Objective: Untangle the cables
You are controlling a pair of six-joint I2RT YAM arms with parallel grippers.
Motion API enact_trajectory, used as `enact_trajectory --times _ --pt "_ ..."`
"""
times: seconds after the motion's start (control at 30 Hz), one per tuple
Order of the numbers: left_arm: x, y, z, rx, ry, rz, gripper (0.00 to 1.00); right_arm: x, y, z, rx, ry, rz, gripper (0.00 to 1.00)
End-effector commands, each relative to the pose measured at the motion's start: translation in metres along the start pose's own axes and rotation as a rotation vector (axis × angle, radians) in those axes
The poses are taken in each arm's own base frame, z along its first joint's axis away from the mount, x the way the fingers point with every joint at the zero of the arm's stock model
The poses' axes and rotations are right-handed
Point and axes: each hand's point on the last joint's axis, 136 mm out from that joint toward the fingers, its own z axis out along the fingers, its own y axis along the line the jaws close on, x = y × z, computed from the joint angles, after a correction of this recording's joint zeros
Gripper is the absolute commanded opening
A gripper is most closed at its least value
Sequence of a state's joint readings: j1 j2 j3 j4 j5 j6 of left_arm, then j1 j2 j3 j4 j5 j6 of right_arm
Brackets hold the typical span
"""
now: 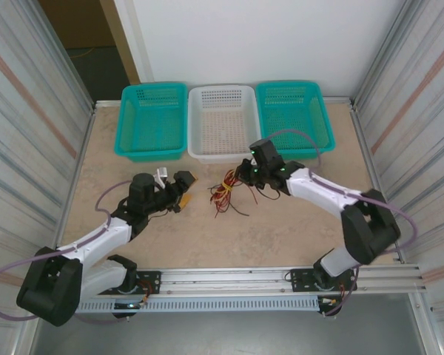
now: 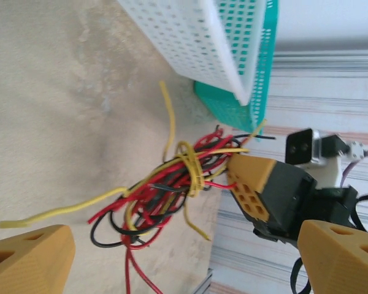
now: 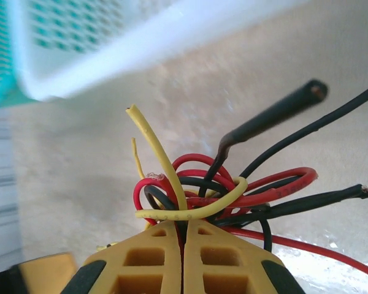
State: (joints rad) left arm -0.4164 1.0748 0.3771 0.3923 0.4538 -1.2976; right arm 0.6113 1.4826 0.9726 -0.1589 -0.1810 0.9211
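The cables [image 1: 225,194] lie as one tangled bunch of thin red, black and pale yellow wires at mid-table. My right gripper [image 1: 245,172] is at the bunch's upper right end. In the right wrist view its yellow fingers [image 3: 153,257] are pressed together, with red and black strands of the cables [image 3: 202,190] pinched in the seam and a yellow loop lying across the tips. My left gripper [image 1: 186,189] is open, a short way left of the bunch. The left wrist view has the cables [image 2: 172,184] ahead of its spread fingers [image 2: 30,260], and the right gripper [image 2: 248,184] clamped on their far end.
Three baskets line the back edge: teal [image 1: 154,118], white [image 1: 223,122] and teal [image 1: 294,111]. The white basket [image 3: 141,43] rises close behind the right gripper. Corrugated walls close both sides, and a metal rail [image 1: 237,277] runs along the near edge.
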Motion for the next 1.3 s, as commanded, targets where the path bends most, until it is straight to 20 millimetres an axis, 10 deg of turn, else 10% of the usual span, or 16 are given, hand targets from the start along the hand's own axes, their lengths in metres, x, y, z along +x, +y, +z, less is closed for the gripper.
enact_trajectory --times 0.0,0.27,0.57,1.27 --pt "-0.007 -0.049 -0.007 0.165 -0.027 0.050 0.99 -0.032 0.042 -0.047 -0.159 -0.176 -0.128 0.00" --pt "0.019 -0.118 0.000 0.411 0.045 0.180 0.99 -0.053 0.070 -0.117 -0.278 -0.329 -0.182 0.00" --pt "0.033 -0.171 0.012 0.669 0.120 0.182 0.98 -0.053 0.099 -0.152 -0.447 -0.362 -0.143 0.00" --pt "0.054 -0.182 0.028 0.733 0.180 0.148 0.60 -0.058 0.116 -0.147 -0.605 -0.317 -0.020 0.00"
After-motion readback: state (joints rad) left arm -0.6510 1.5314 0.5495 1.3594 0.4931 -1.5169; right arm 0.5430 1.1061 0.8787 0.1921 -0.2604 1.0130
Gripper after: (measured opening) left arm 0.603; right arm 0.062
